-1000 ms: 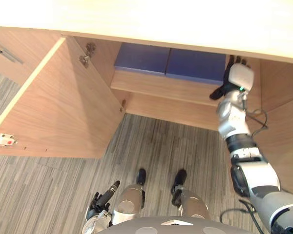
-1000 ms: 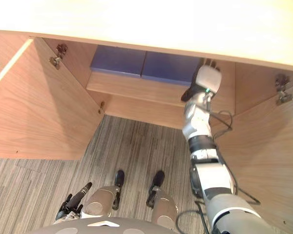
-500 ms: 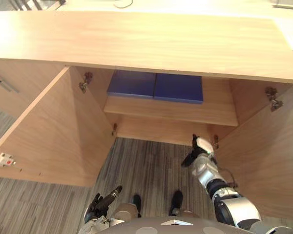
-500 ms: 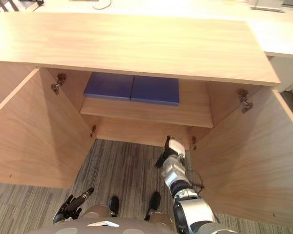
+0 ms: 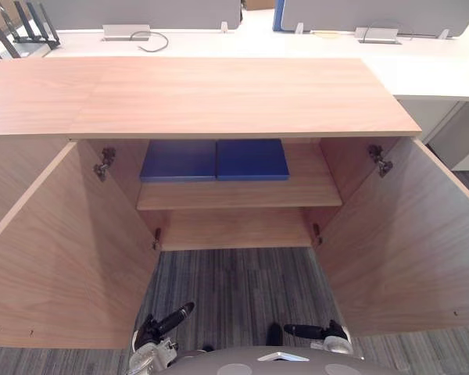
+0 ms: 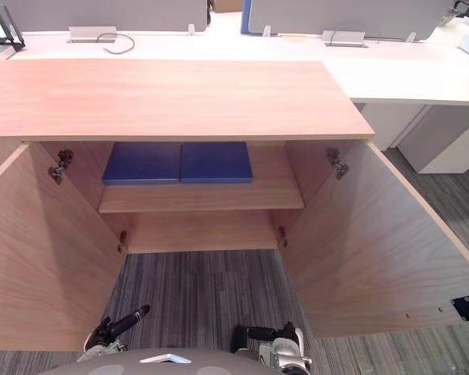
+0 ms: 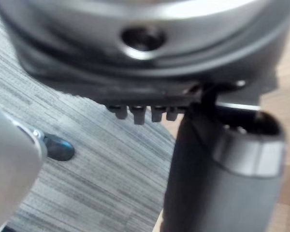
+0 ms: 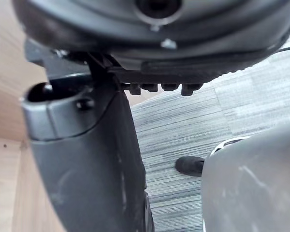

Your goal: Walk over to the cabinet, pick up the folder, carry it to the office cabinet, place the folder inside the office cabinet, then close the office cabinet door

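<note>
Left eye view, lowest edge: left hand (image 5: 158, 334) and right hand (image 5: 313, 332) hang over the carpet (image 5: 234, 285), fingers loosely apart, empty. Beyond, the cabinet (image 5: 219, 94) has its left door (image 5: 62, 250) and right door (image 5: 399, 242) open. Two blue folders lie flat on its upper shelf (image 5: 242, 191).

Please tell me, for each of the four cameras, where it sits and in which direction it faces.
Left eye view: on the head, looking down into the open office cabinet with the blue folders inside; left hand and right hand hang low in front.
Right eye view: beside it, slightly further right; both share the cabinet, the folders and both hands.
Left wrist view: on the left wrist, facing along the left hand toward the carpet.
Right wrist view: on the right wrist, facing along the right hand toward the carpet and a wooden panel.
</note>
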Tool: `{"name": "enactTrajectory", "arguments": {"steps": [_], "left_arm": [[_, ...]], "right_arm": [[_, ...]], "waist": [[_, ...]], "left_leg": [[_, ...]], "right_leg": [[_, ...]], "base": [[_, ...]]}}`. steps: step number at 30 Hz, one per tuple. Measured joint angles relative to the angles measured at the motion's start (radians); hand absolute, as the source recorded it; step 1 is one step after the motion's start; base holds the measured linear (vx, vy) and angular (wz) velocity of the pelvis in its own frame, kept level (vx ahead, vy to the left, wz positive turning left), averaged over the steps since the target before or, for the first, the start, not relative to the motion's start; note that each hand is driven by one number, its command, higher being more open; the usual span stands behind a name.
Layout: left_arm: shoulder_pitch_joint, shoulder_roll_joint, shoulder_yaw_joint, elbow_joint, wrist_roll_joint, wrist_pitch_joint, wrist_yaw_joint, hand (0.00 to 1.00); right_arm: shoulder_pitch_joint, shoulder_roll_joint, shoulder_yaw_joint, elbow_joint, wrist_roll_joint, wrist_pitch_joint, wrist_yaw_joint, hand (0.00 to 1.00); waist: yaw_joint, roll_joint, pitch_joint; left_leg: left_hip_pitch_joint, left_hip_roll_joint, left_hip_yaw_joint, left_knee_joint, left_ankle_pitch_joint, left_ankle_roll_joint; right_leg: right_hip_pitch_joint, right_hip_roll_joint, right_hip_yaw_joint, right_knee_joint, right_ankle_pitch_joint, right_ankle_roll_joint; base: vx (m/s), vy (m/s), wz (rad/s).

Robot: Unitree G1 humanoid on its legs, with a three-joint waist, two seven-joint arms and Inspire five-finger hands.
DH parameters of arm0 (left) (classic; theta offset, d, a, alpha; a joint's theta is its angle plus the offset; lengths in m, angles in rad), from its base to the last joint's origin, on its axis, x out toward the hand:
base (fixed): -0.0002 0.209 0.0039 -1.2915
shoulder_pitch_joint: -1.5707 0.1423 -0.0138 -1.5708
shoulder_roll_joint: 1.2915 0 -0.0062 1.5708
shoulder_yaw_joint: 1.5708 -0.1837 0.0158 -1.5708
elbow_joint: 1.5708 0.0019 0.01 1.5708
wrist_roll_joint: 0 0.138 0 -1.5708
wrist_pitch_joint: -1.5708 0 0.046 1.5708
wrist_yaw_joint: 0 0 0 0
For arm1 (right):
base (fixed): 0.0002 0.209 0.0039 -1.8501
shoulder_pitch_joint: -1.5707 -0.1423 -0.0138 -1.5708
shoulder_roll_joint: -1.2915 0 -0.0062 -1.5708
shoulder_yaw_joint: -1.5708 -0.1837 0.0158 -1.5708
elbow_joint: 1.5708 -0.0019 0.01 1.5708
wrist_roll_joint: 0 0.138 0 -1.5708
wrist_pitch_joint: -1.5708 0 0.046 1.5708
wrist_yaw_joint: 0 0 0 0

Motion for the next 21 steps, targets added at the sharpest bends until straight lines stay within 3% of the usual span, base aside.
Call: {"name": "enactTrajectory", "arguments": {"steps": [8, 11, 14, 18, 19, 20, 21], "left_arm": [[0.005, -0.002, 0.081, 0.071, -0.002, 0.001, -0.004, 1.00], [0.003, -0.013, 0.123, 0.069, -0.020, 0.001, -0.008, 1.00], [0.002, -0.041, 0.200, 0.067, -0.047, 0.000, -0.007, 1.00], [0.002, -0.060, 0.290, 0.054, -0.060, -0.009, -0.007, 1.00], [0.016, -0.067, 0.300, 0.047, -0.066, -0.017, -0.007, 1.00], [0.019, -0.072, 0.302, 0.045, -0.072, -0.022, -0.008, 1.00], [0.015, -0.068, 0.306, 0.043, -0.073, -0.020, -0.010, 1.00]], "right_arm": [[0.051, 0.007, -0.141, 0.018, 0.368, -0.045, 0.015, 1.00], [0.059, 0.003, -0.136, 0.016, 0.398, -0.057, 0.033, 1.00], [0.058, -0.012, -0.104, 0.011, 0.401, -0.073, 0.043, 1.00], [0.057, -0.022, -0.019, 0.012, 0.397, -0.072, 0.044, 1.00], [0.054, -0.022, -0.018, 0.010, 0.397, -0.072, 0.044, 1.00], [0.055, -0.024, -0.021, 0.003, 0.396, -0.072, 0.045, 1.00], [0.055, -0.022, -0.021, 0.007, 0.397, -0.071, 0.047, 1.00]], "waist": [[-0.012, 0.001, -0.019], [-0.013, 0.008, -0.004], [-0.007, 0.036, 0.024], [0.023, 0.020, 0.029], [0.017, 0.023, 0.028], [0.011, 0.037, 0.025], [0.016, 0.029, 0.025]], "left_leg": [[0.058, 0.001, 0.056, -0.010, -0.016, 0.008], [0.004, 0.038, 0.084, 0.177, -0.125, 0.004], [-0.033, 0.093, 0.079, 0.387, -0.225, -0.003], [-0.075, 0.065, -0.057, 0.494, -0.234, -0.009], [-0.075, 0.057, -0.078, 0.493, -0.251, -0.012], [-0.077, 0.054, -0.111, 0.470, -0.293, 0.003], [-0.080, 0.049, -0.088, 0.450, -0.315, 0.006]], "right_leg": [[0.027, 0.010, 0.053, -0.001, -0.005, 0.002], [0.041, 0.027, 0.078, 0.008, -0.018, -0.003], [0.036, 0.073, 0.127, 0.067, -0.049, -0.011], [-0.032, 0.086, 0.253, 0.132, -0.056, -0.006], [-0.050, 0.092, 0.271, 0.132, -0.053, -0.003], [-0.070, 0.105, 0.285, 0.125, -0.042, 0.005], [-0.089, 0.114, 0.314, 0.110, -0.031, 0.006]], "base": [[-0.01, 0.014, -0.20], [-0.04, 0.006, -0.30], [-0.07, 0.014, -0.45], [-0.09, 0.057, -0.95], [-0.10, 0.096, -0.67], [-0.15, 0.139, -0.83], [-0.17, 0.137, -0.78]]}}
